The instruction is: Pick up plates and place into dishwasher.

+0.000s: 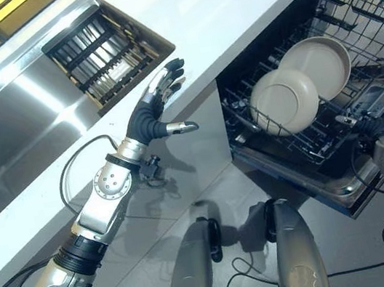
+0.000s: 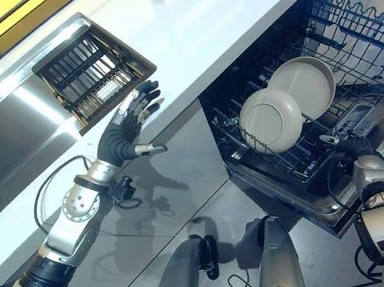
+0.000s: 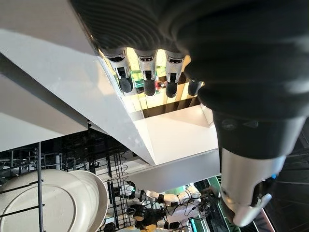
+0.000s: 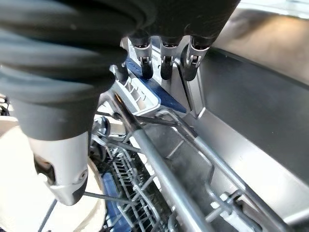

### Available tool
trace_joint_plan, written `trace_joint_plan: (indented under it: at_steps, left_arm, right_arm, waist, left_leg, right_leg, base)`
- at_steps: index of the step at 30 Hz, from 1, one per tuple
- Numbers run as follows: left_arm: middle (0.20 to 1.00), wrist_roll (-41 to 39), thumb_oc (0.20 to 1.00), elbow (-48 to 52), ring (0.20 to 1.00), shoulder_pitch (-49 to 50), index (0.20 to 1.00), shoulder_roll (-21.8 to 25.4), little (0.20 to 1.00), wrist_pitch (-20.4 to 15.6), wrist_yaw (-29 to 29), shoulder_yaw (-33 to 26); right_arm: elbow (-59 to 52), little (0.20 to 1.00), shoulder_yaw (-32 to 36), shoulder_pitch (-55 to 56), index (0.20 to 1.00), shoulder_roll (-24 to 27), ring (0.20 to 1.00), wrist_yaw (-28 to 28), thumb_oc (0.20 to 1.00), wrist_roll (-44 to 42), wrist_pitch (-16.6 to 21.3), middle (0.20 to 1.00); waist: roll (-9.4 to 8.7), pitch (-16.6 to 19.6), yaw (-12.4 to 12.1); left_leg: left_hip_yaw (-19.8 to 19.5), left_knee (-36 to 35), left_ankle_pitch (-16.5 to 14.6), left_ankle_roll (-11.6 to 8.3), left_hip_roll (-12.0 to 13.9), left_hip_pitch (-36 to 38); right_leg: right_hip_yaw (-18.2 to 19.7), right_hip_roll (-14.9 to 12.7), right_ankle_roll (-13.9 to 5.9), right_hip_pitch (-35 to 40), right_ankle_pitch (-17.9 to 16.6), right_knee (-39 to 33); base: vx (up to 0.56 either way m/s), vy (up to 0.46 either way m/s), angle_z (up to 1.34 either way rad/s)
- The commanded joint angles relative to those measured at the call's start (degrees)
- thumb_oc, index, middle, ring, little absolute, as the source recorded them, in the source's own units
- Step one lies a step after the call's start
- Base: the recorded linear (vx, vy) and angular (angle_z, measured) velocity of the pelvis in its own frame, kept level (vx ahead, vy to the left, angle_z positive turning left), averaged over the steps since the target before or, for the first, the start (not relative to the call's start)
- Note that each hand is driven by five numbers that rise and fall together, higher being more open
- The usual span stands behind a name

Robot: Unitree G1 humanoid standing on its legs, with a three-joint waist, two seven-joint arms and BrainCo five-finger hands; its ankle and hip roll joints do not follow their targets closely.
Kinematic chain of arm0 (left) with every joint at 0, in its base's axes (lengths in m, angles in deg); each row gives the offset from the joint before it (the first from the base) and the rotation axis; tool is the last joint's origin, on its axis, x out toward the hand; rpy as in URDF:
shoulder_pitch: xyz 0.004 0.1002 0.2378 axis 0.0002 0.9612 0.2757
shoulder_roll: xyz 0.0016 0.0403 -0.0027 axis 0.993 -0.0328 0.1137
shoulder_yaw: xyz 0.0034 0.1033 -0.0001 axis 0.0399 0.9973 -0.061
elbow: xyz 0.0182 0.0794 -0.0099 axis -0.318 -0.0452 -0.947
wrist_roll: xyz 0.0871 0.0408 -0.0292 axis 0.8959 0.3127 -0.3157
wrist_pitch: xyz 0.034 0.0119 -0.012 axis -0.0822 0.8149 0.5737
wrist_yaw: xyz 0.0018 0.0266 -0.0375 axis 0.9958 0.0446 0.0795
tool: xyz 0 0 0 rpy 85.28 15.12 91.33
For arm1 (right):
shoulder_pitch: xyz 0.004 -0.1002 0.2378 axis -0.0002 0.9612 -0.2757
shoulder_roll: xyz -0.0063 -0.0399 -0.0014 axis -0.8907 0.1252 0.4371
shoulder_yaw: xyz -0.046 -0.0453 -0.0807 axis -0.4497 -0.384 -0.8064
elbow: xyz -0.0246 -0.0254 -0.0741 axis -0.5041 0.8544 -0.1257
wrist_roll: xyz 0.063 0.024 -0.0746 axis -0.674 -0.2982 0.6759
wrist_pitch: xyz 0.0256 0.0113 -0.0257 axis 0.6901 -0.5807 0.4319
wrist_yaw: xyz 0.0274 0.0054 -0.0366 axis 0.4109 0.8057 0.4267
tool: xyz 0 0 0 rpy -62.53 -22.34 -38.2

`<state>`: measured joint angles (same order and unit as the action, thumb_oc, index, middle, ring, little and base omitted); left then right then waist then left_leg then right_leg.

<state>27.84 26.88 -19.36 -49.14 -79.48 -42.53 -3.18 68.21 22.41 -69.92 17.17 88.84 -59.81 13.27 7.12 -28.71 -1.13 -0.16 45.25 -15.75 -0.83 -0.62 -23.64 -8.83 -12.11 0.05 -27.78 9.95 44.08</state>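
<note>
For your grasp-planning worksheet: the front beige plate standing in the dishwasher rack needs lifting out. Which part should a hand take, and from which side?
Take the front plate by its upper rim, coming from above. It stands on edge between the lower rack tines, its lower rim down among the wires, with the second plate close behind, so probably only the top edge offers room for fingers and thumb to pinch across it.

Lower dishwasher rack [image 1: 303,147]: two plates [image 1: 284,101] stood upright at its left, wire tines to their right unoccupied. The rack's wire side rose at the far right. Countertop edge [image 1: 195,76] projected above the opening's left side.
</note>
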Motion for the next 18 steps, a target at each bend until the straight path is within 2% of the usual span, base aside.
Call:
trace_joint_plan:
  at_steps: [1, 11, 18]
  left_arm:
    - [1.0, -2.78, 1.0, 2.24, 1.0, 2.36, 1.0, 1.7, 1.0, 0.94, -1.24, -0.55]
    - [1.0, -6.87, 1.0, 2.9, 1.0, 1.6, 1.0, 6.23, 1.0, 0.5, -2.81, -4.88]
    - [1.0, -8.66, 1.0, 1.79, 1.0, -0.48, 1.0, 8.07, 1.0, 1.38, -2.63, -5.0]
  right_arm:
    - [-3.45, 1.0, -2.37, -9.2, 1.0, -4.29, 1.0, 6.92, 1.0, -4.24, 6.64, 1.0]
    - [-7.03, 1.0, -4.03, -20.04, 1.0, -0.29, 1.0, 7.63, 1.0, -10.42, 5.53, 1.0]
    - [-8.06, 1.0, -7.08, -24.63, 1.0, 0.33, 1.0, 8.35, 1.0, -13.28, 5.8, 1.0]
  waist:
    - [0.51, -0.88, -3.85]
    - [0.87, -0.92, -5.94]
    - [0.6, -0.9, -7.29]
  left_leg:
    - [4.79, 4.51, -6.02, 6.62, -2.91, -0.8]
    - [3.92, 7.64, -5.68, 6.87, -4.03, -8.04]
    - [2.83, 7.81, -4.43, 6.93, -4.99, -11.26]
  right_leg:
    - [0.33, 1.75, 3.35, 2.35, 6.53, 4.76]
    - [-0.61, 1.68, 3.63, -4.61, 7.45, 8.91]
    - [-1.61, 1.64, 3.66, -7.55, 7.69, 10.59]
  base:
    - [0.01, -0.07, 0.0]
    - [0.0, -0.066, -0.01]
    - [-0.01, -0.072, 0.1]
